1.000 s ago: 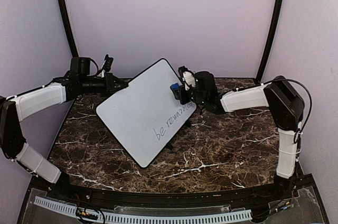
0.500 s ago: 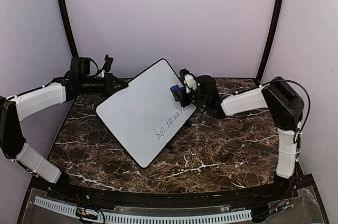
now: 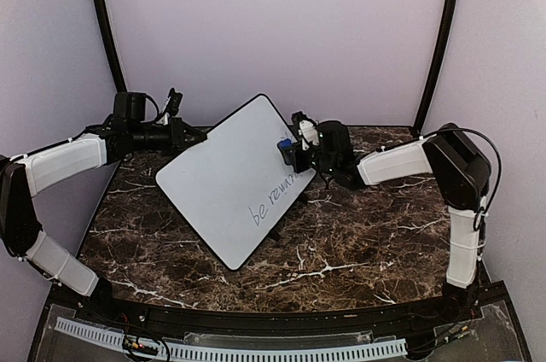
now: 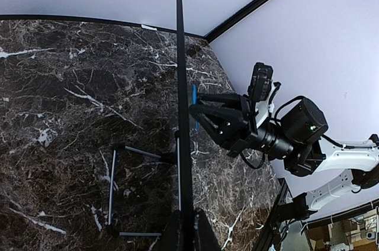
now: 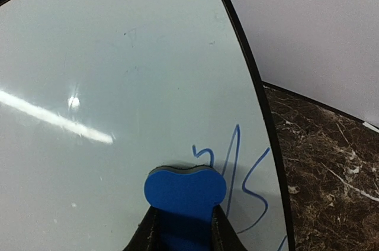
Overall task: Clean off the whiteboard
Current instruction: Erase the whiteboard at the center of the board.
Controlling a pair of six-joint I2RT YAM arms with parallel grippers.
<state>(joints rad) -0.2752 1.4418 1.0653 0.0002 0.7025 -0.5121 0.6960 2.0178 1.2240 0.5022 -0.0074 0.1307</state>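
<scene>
The whiteboard [image 3: 223,184] is white (blue writing [image 3: 271,201]), eraser [image 5: 185,192] blue.

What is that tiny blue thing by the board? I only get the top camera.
Observer: A blue eraser, pinched in the right tool. The right wrist view shows its rounded face looking pressed on the whiteboard.
Operator: Any writing near it?
Observer: Yes, blue strokes close on its right in that view.
Operator: Who holds the board?
Observer: The left tool, clamped on its edge; the left wrist view sees the board edge-on.
</scene>
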